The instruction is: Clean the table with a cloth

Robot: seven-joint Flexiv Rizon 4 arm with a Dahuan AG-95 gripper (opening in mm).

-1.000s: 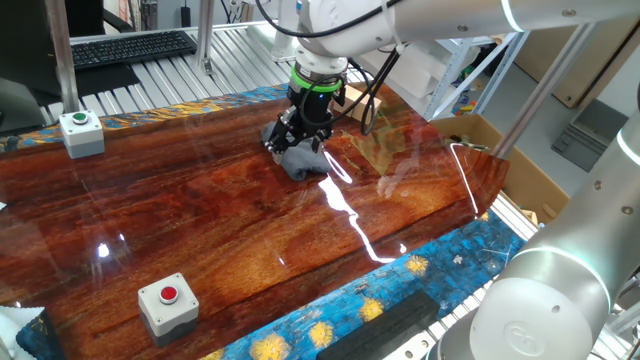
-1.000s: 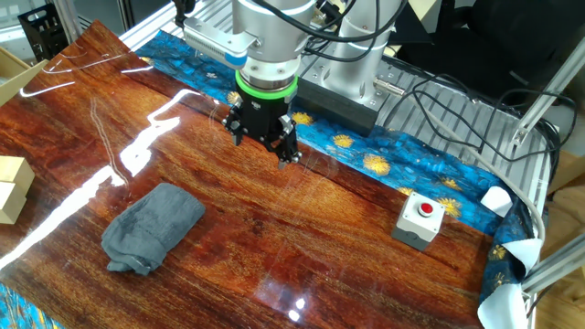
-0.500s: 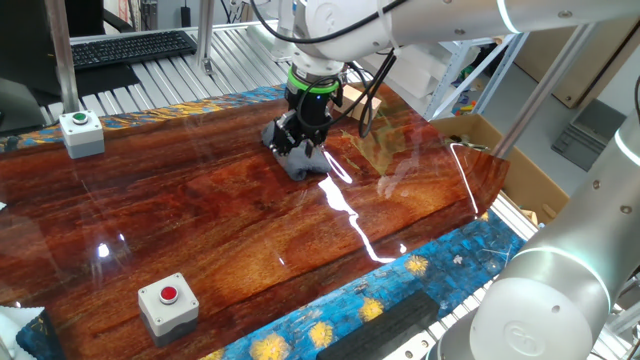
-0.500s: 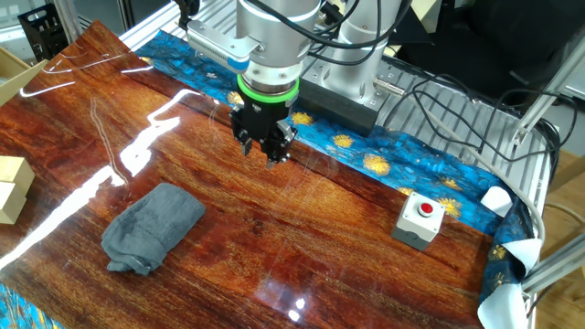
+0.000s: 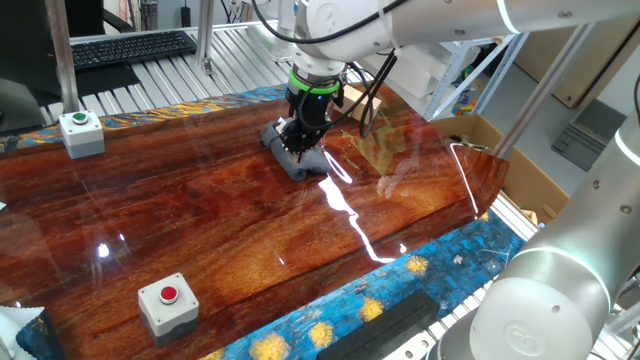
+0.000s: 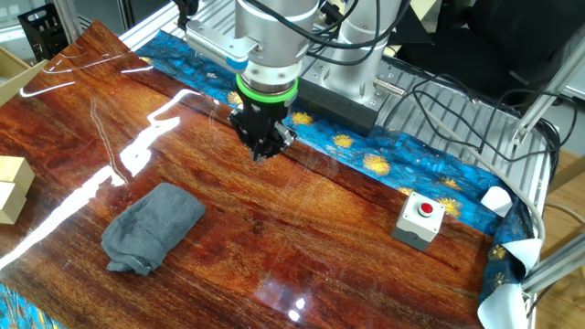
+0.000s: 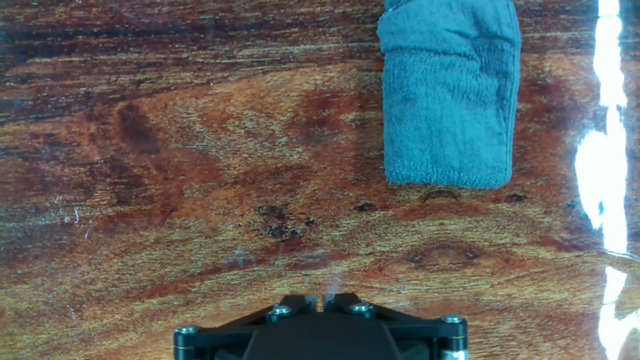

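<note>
— Where's the cloth right now?

— Lying loose on the table, folded into a soft grey-blue roll. In the other fixed view it sits in the lower left of the frame. In the hand view it's up in the upper right, flat on the wood, with nothing touching it.

— So the gripper isn't holding it?

— No. In that same fixed view the gripper hangs above the wood near the upper middle of the frame, well apart from the cloth, close to the blue-and-yellow edge. The fingers look drawn together to a narrow tip with nothing between them. The hand view agrees: only the finger bases show at the bottom edge, set close together.

— Has any wiping been done, you think?

— I'd say none that I can see. The rag isn't picked up and the tabletop shows only glare streaks and grain. To my eye the job is at its very start: reach the cloth, spread the fingers, grasp it, then rub it over the surface.

— Anything else on the table?

— A grey box with a red button toward the right, and tan wooden blocks at the left edge.
</note>
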